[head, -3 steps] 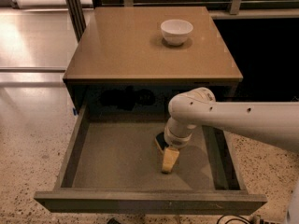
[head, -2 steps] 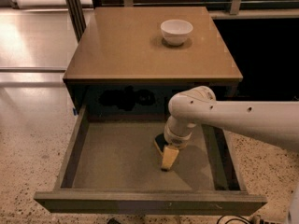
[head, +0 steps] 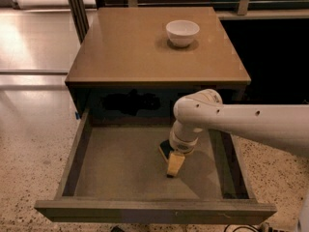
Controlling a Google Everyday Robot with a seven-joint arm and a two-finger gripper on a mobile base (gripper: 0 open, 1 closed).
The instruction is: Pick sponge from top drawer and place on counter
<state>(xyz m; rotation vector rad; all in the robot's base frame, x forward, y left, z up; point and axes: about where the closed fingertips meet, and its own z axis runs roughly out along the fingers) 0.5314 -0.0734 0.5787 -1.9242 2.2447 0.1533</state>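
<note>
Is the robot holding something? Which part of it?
Cannot be told. The gripper is down on the sponge's upper end in the top drawer, but the arm hides the hold.

Pincer (head: pixel 173 153) in dim, shadowed drawer (head: pixel 120 166)

Brown counter (head: pixel 130 47), white bowl (head: pixel 182 32), speckled floor (head: pixel 29 178); in the grey-brown top drawer (head: pixel 120 163) the gripper (head: pixel 176 153) on the white arm (head: pixel 251 124) is at the yellow, dark-faced sponge (head: pixel 175 164).
</note>
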